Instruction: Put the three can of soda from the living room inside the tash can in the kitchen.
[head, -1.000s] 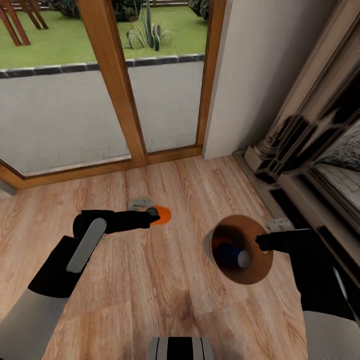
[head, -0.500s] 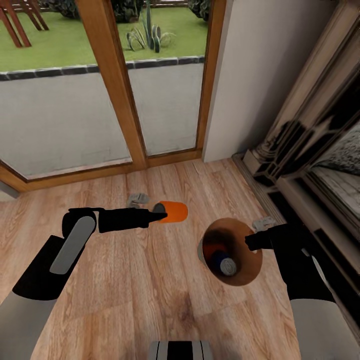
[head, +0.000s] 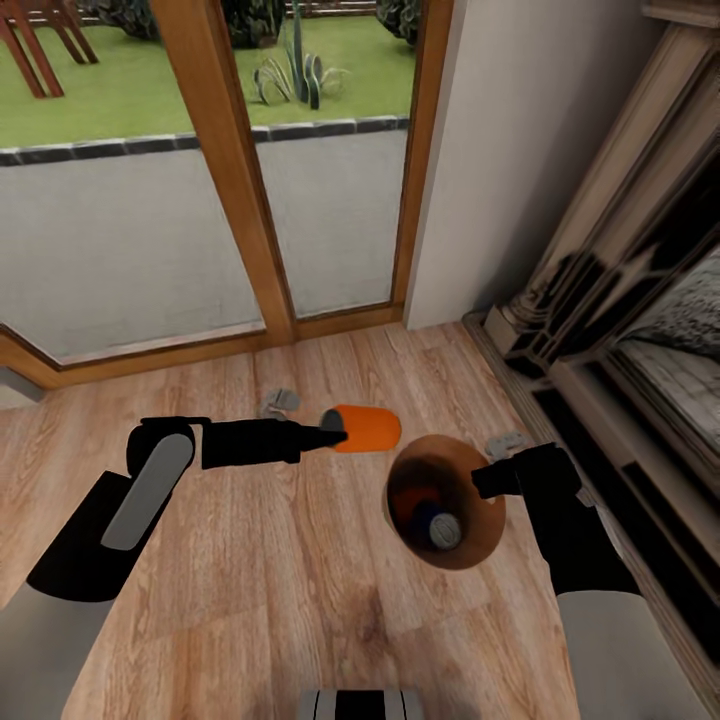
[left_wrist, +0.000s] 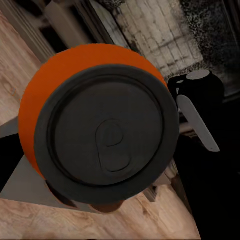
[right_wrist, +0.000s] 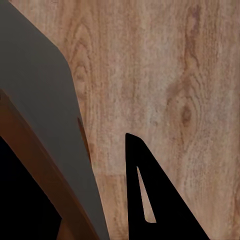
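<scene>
Your left gripper (head: 335, 436) is closed on an orange can (head: 366, 428), which it holds lying sideways above the wood plank floor (head: 280, 560), grey top facing back toward the arm. In the left wrist view that can (left_wrist: 100, 125) sits end-on right before the camera, its dark lid and pull tab plain, orange wall showing round the upper edge.

Your right gripper (head: 487, 482) is at the rim of the trash can (head: 478, 535), on the side nearer the fireplace (head: 620, 300). It carries the bin off the floor, tilted so that the brown inside faces the head camera. The fingers are hidden against the rim in the head view; the right wrist view shows the grey bin wall (right_wrist: 45, 115) and its brown edge close beside one dark fingertip (right_wrist: 150, 200) over floor planks, so you appear clamped on the rim, though the contact itself is not clear.

Inside the bin: a dark blue can (head: 437, 524) with a grey top, and an orange can behind it (head: 412, 497), partly in shadow.

The held orange can is just beside the bin's mouth, outside it, on the side toward the glass doors (head: 200, 170). Small grey shapes near each gripper move along with it; I cannot tell what they are.
</scene>
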